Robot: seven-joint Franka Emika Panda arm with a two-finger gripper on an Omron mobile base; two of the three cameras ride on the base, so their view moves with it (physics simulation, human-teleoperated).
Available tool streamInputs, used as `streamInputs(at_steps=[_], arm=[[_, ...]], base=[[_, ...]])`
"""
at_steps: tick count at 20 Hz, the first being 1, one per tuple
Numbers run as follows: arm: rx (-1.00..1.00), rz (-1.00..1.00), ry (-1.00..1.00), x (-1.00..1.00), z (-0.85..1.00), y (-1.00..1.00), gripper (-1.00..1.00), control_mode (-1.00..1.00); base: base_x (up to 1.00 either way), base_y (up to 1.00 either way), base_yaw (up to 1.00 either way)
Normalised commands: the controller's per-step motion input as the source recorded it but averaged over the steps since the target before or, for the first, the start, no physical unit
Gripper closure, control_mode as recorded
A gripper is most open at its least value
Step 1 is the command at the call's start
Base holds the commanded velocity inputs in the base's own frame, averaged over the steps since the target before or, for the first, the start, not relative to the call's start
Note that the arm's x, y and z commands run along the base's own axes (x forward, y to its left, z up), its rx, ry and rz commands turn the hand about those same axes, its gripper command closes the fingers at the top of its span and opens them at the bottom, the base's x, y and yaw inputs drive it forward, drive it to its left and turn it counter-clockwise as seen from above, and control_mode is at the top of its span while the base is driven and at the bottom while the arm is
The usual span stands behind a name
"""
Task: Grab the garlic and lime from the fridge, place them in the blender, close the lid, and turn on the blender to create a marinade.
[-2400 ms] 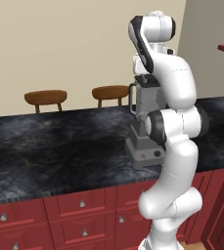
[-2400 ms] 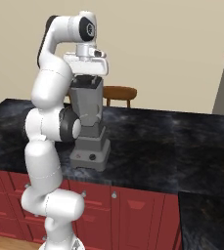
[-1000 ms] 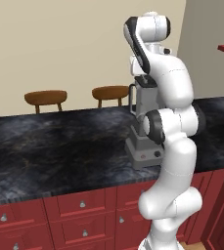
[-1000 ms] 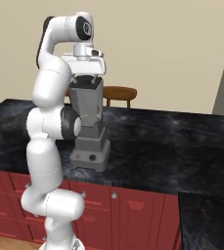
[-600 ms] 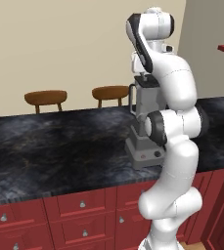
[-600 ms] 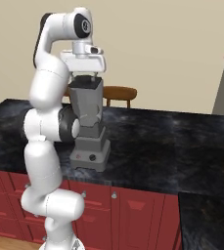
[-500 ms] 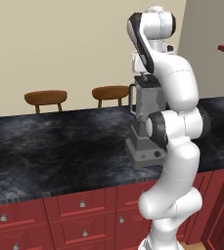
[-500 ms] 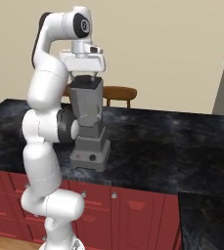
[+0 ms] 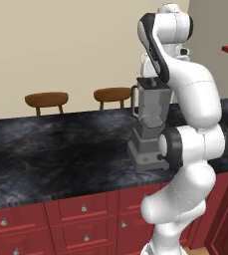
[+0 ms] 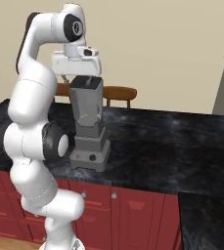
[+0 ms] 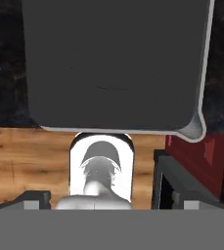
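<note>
The blender (image 10: pixel 90 132) stands on the dark table (image 10: pixel 172 141), near the front edge, with its red button (image 10: pixel 84 157) and black knob (image 10: pixel 92 158) facing the robot. The hand (image 10: pixel 80 78) is just in front of the top of the jar (image 9: pixel 153 107), and its two fingers are spread wide with nothing between them. From the hand view, a flat dark square, the lid (image 11: pixel 114 63), covers the jar's mouth with the pale jar rim showing around its edges. So the lid looks like it sits on the jar, and the hand looks like it is done with it. I cannot see through the lid, so I cannot tell if the garlic and lime are inside. The jar in the side views is cloudy grey and shows me no food. The step now, I think, is to turn the blender on. To do that well, the hand should go straight up first so it does not bump the lid off. Then it should come down in front of the base, low by the table. It should close its fingers to make a small tip and push the red button gently and straight in. A hard or sideways push could slide the blender back or tip the tall jar.
</note>
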Motion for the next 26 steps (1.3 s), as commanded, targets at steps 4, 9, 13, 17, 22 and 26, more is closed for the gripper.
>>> streamInputs(at_steps=[4, 9, 13, 17, 22, 26], arm=[[0.0, 0.0, -0.15, -1.0, 0.0, 0.0, -1.0, -1.0], [0.0, 0.0, -0.07, -0.96, -0.16, 0.0, -1.0, -1.0], [0.0, 0.0, 0.0, -0.54, -0.38, 0.0, -1.0, -1.0], [0.0, 0.0, 0.0, -0.21, -0.36, 0.03, -1.0, -1.0], [0.0, 0.0, 0.0, 0.0, -0.41, 0.21, 1.0, -1.0], [0.0, 0.0, 0.0, 0.0, -0.35, 0.29, 1.0, -1.0]], base=[[0.0, 0.0, 0.0], [0.0, 0.0, 0.0], [0.0, 0.0, 0.0], [0.0, 0.0, 0.0], [0.0, 0.0, 0.0], [0.0, 0.0, 0.0]])
